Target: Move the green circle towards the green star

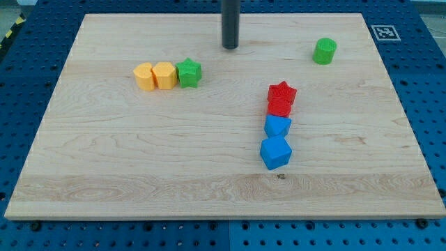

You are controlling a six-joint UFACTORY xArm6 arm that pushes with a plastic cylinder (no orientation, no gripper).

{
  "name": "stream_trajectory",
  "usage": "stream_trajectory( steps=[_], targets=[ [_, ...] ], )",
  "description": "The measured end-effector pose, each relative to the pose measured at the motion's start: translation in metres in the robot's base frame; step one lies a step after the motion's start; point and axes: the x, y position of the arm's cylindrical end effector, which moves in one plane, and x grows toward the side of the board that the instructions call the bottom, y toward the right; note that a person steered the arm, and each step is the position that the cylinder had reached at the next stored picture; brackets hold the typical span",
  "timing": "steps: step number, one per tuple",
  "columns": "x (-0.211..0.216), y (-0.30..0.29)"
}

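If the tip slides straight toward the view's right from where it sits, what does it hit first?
Probably the green circle: it lies right of my tip at about the same depth, nothing between. From one view the tip might pass just behind it.

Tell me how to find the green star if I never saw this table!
Look at the wooden board and go to its upper part on the view's left, where three blocks touch in a short row. Two are yellow; the green star is at the row's right end. It has points, unlike the round green circle far to the view's right.
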Motion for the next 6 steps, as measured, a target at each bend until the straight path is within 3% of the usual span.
stream_trajectory(
  steps=[4,6],
  targets=[
    [-0.033,0.157],
    [0.015,0.213]
  ],
)
